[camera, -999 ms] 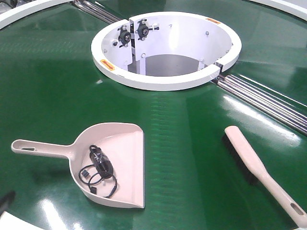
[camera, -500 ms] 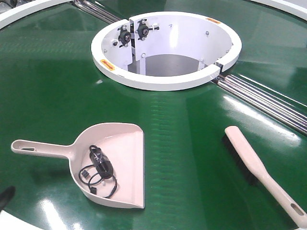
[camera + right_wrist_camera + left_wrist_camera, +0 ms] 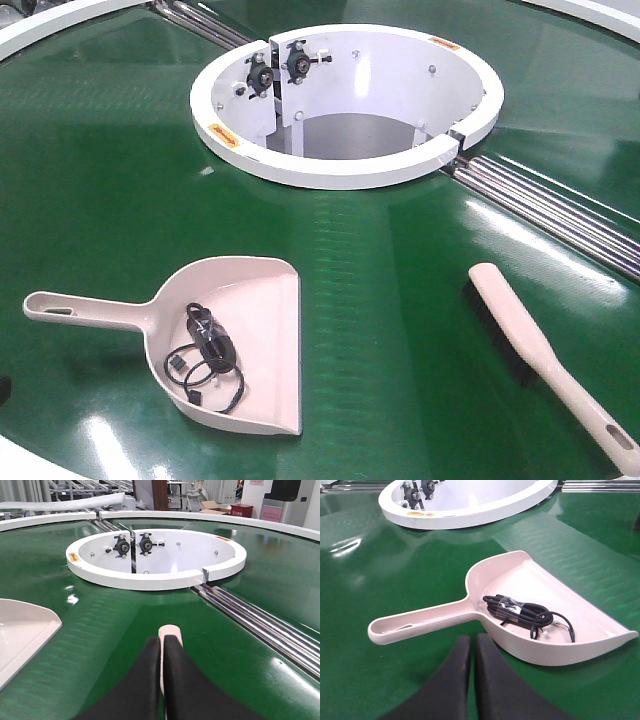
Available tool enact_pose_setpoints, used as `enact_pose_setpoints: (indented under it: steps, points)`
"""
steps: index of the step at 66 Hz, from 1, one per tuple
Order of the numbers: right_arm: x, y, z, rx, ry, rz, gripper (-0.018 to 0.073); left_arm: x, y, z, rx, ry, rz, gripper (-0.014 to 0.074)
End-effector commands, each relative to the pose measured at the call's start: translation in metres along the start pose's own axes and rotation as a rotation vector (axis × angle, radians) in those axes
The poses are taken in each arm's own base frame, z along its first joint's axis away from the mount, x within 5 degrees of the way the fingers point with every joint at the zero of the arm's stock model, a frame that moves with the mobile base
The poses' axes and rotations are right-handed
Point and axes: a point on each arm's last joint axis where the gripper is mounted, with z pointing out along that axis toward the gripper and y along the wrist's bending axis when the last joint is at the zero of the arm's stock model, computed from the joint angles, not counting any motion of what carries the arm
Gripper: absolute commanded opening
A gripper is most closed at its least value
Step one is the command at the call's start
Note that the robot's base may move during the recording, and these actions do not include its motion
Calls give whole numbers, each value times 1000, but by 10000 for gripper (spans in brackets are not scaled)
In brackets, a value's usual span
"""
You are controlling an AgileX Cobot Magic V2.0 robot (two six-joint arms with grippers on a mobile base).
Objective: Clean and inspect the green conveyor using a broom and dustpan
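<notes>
Now, belt: the green conveyor (image 3: 110, 190) fills the front view, its white ring opening (image 3: 345, 100) at upper centre and steel rods (image 3: 560, 215) running off toward the right edge.
Dustpan: the dustpan (image 3: 235, 345) lies flat at lower left of the front view, handle toward the left edge, mouth toward the centre.
Load: a coiled black cable (image 3: 527, 616) sits inside the dustpan against its curved back.
Broom: the broom (image 3: 545, 360) lies at lower right, bristles down on the belt, well apart from the dustpan.
Left gripper: the left gripper (image 3: 472, 647) has its black fingers pressed together, empty, at the bottom of its wrist view, near the dustpan handle and not touching it.
Right gripper: the right gripper (image 3: 162, 647) also has its fingers together, holding nothing, with the broom's rounded tip (image 3: 170, 630) showing just past them.
Risk: with jaws this tight, neither can take a handle; coming down as they are would likely shove the dustpan or broom across the glossy belt.
Risk two: tipping the dustpan on a lift could let the cable slide out of the mouth.
View gap: the front view shows both tools' spacing but only a bit of the left gripper at its left edge, and not the right; only the wrist views show the fingers clearly.
</notes>
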Motion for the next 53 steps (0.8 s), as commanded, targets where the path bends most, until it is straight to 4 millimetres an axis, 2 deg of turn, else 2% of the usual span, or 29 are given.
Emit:
enact_pose_setpoints:
  steps: [1,24,32,38,53]
  points:
    - [-14,-1,-2,2,-89,-4,-9,-15,4,-3,-27,-98,-17,-8]
    - [-14,-1,-2,2,-84,-4,-9,-13,4,-2,-29,-88,-20,-8]
    - [-14,-1,-2,2,-84,-4,-9,-11,10,-5,-115,-114,-32,-7]
    - [-14,-1,-2,2,-85,-3,-9,2,12,-8,-197,-204,-122,-7]
    - [-14,-1,-2,2,-85,-3,-9,57,2,-5,-269,-413,-304,-7]
